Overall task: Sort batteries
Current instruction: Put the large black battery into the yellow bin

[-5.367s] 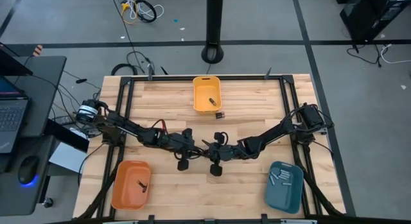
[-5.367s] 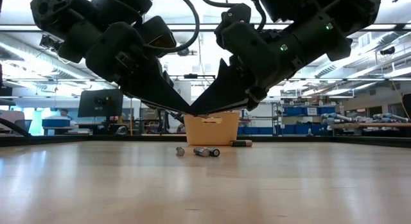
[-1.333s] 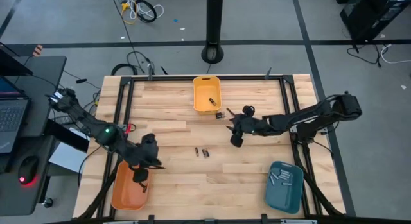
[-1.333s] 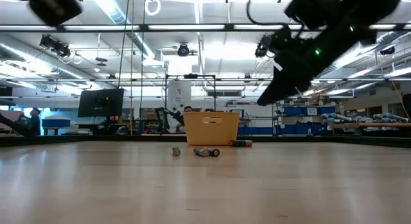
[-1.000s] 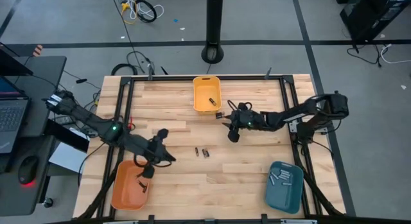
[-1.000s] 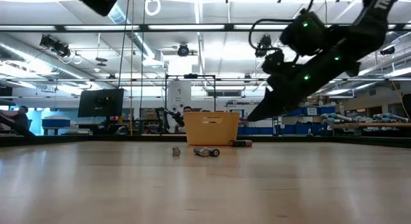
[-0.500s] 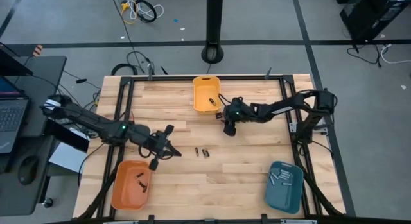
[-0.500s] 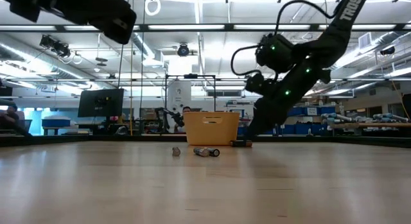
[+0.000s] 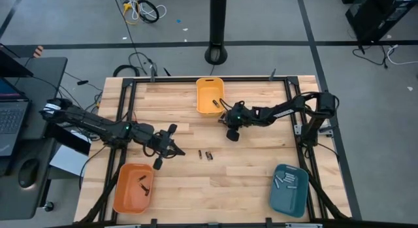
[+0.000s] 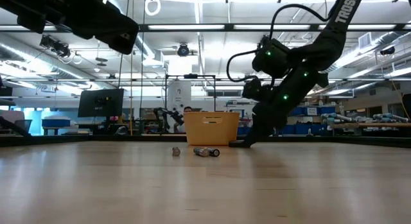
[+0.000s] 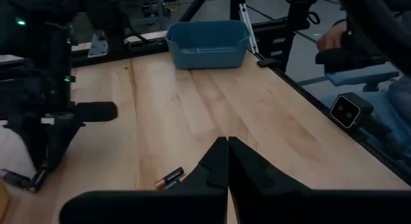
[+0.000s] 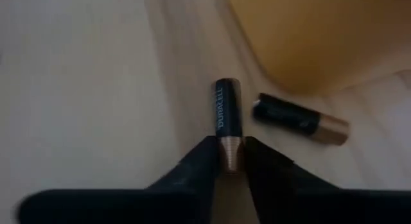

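Observation:
Beside the yellow bin [image 9: 210, 95], two black-and-copper batteries lie on the table: one [image 12: 226, 115] between my right gripper's fingers and another [image 12: 300, 119] next to it. My right gripper [image 9: 223, 117] [image 12: 229, 161] is closing on the first. Three more batteries [image 9: 205, 155] lie at the table's middle. My left gripper [image 9: 179, 151] [image 11: 228, 146] hangs shut and holding nothing just left of them, with one of those batteries [image 11: 168, 179] close ahead of its fingers. One battery [image 9: 213, 103] lies inside the yellow bin. My right gripper has the battery's copper end [image 12: 228, 152] between its two fingertips. The fingers slant down from the table's right side and lie along the battery, which points away from them. The battery lies flat on the table.
An orange bin [image 9: 134, 187] with dark batteries stands at the near left. At the near right stands a blue bin [image 9: 289, 189] [image 11: 209, 44] with pale ones. Bare wood lies between them. A black frame [image 9: 127, 97] edges the table.
My left gripper has drawn back from the table's middle and risen, stopping left of the three loose batteries. My right gripper has moved toward the yellow bin and down to the table, onto the battery beside it.

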Tool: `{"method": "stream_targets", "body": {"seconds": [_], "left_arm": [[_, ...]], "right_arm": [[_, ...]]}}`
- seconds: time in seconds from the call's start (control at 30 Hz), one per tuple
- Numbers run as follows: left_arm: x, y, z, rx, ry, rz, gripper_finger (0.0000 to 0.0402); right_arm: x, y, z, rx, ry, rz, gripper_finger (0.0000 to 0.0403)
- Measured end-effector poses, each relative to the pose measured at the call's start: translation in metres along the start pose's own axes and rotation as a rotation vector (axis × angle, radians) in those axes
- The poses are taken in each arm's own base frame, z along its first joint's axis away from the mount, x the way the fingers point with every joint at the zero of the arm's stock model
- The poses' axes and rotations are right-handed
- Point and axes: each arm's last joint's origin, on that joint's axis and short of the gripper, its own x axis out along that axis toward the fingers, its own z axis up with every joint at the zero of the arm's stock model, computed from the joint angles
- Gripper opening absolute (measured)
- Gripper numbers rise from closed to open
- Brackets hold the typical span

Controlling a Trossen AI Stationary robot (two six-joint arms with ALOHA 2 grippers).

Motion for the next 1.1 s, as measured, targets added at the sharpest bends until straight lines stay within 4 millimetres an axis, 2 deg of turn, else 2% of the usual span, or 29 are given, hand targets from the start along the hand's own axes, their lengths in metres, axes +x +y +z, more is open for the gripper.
{"method": "stream_targets", "body": {"seconds": [0.07,0.1,0.33,0.53,0.6,0.73,0.83,0.97,1.1], "left_arm": [[0.000,0.000,0.000,0.000,0.000,0.001,0.0009],[0.000,0.000,0.000,0.000,0.001,0.001,0.0009],[0.000,0.000,0.000,-0.008,-0.001,0.001,0.0010],[0.000,0.001,0.001,-0.004,-0.015,0.022,0.0010],[0.000,0.001,0.002,-0.003,-0.023,0.027,0.0010],[0.000,0.001,0.005,0.002,-0.050,0.032,0.0010],[0.000,0.001,0.006,0.012,-0.061,0.033,0.0010],[0.000,0.001,0.006,0.031,-0.057,0.033,0.0010],[0.000,0.001,0.006,0.050,-0.056,0.034,0.0010]], "right_arm": [[-0.002,0.004,0.000,-0.012,0.002,0.009,0.0063],[-0.003,0.007,0.000,-0.020,0.003,0.017,0.0058],[-0.021,0.031,0.003,-0.061,-0.010,0.099,0.0058],[-0.055,0.041,0.026,-0.032,-0.157,0.127,0.0058],[-0.069,0.041,0.043,-0.012,-0.231,0.122,0.0058],[-0.089,0.026,0.084,0.015,-0.320,0.059,0.0058],[-0.092,0.012,0.115,0.000,-0.305,0.005,0.0058],[-0.082,-0.013,0.144,-0.017,-0.236,-0.056,0.0058],[-0.066,-0.041,0.160,0.006,-0.141,-0.070,0.0058]]}}
